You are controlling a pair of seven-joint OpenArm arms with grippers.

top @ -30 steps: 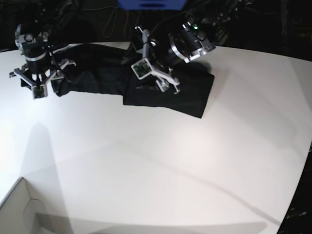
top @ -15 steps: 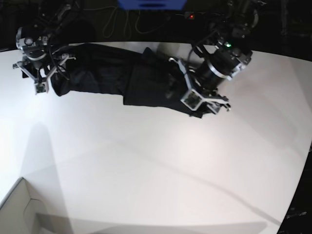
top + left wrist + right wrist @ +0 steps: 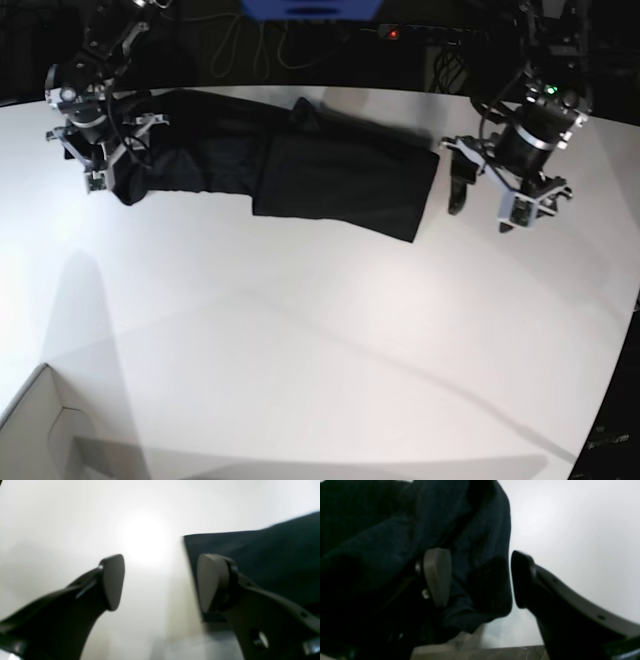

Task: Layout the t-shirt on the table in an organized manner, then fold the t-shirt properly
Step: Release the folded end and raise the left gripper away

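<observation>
Soft black t-shirt [image 3: 335, 180] in a flat oblong on glossy white table [image 3: 300, 340]; both arms' fingers spread.

Blue flat-edged object [image 3: 310, 8] at far centre, cut off by the frame. Thin pale cables [image 3: 255, 45] trail just below it against the dark background. Small red light [image 3: 393, 34] glows to their right. White box corner [image 3: 45, 425], near left.

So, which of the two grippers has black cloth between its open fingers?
The right gripper: a fold of the black long-sleeved fabric t-shirt lies between its fingers. The left gripper spans bare white smooth table beside the shirt's edge.
</observation>
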